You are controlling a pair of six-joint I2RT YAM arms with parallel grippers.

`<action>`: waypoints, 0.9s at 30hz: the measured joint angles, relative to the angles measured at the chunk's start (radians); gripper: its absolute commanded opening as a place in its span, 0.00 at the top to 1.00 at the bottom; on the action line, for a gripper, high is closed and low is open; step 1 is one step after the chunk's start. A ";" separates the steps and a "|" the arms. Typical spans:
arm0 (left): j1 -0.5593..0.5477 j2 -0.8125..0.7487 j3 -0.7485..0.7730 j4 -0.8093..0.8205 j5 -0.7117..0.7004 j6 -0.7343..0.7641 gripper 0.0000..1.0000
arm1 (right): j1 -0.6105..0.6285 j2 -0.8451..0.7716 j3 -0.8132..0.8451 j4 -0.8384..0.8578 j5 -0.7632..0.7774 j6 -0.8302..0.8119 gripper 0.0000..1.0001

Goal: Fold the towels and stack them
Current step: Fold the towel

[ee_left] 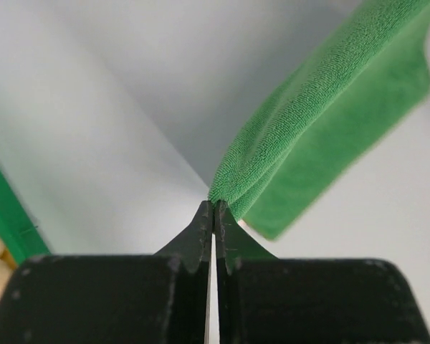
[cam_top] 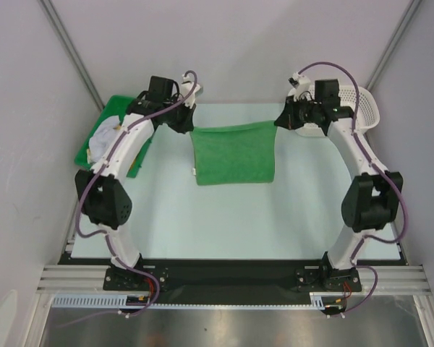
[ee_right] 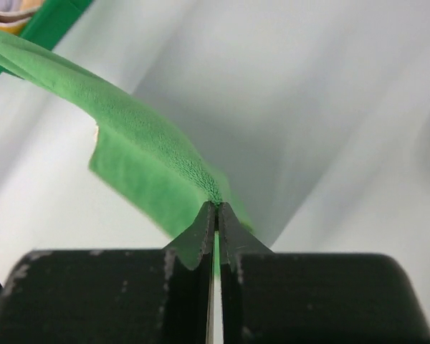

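A green towel (cam_top: 235,153) hangs stretched between my two grippers at the far middle of the table, its lower edge lying on the surface. My left gripper (cam_top: 187,128) is shut on the towel's far left corner; in the left wrist view the black fingertips (ee_left: 213,209) pinch the green towel (ee_left: 322,107). My right gripper (cam_top: 281,121) is shut on the far right corner, and in the right wrist view its tips (ee_right: 216,206) clamp the green towel (ee_right: 136,143). A white towel (cam_top: 103,137) lies crumpled in the green tray (cam_top: 108,112), partly hidden by the left arm.
The green tray sits at the far left edge of the table. A white mesh basket (cam_top: 369,108) stands at the far right behind the right arm. White walls close in on three sides. A bit of yellow cloth (ee_right: 11,25) shows at the right wrist view's top left.
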 measured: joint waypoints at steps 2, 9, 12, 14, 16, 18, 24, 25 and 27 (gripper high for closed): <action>-0.024 -0.069 -0.016 -0.008 -0.014 -0.006 1.00 | -0.001 -0.090 -0.049 -0.003 0.017 0.003 1.00; -0.101 -0.343 -0.206 -0.019 -0.071 -0.034 1.00 | 0.013 -0.394 -0.286 -0.009 0.070 0.070 1.00; -0.147 -0.433 -0.264 -0.039 -0.104 -0.050 1.00 | 0.039 -0.549 -0.375 -0.013 0.106 0.106 1.00; -0.186 -0.497 -0.314 -0.039 -0.129 -0.068 1.00 | 0.064 -0.652 -0.420 -0.027 0.139 0.128 1.00; -0.213 -0.565 -0.369 -0.043 -0.140 -0.090 1.00 | 0.096 -0.766 -0.456 -0.047 0.172 0.151 1.00; -0.229 -0.633 -0.418 -0.058 -0.145 -0.116 1.00 | 0.128 -0.867 -0.485 -0.059 0.197 0.172 1.00; -0.230 -0.713 -0.478 -0.050 -0.154 -0.177 1.00 | 0.180 -0.963 -0.563 -0.021 0.260 0.214 1.00; -0.230 -0.700 -0.483 -0.044 -0.160 -0.183 1.00 | 0.180 -0.946 -0.578 -0.008 0.264 0.216 1.00; -0.229 -0.626 -0.483 -0.029 -0.175 -0.191 1.00 | 0.180 -0.870 -0.608 0.031 0.272 0.217 1.00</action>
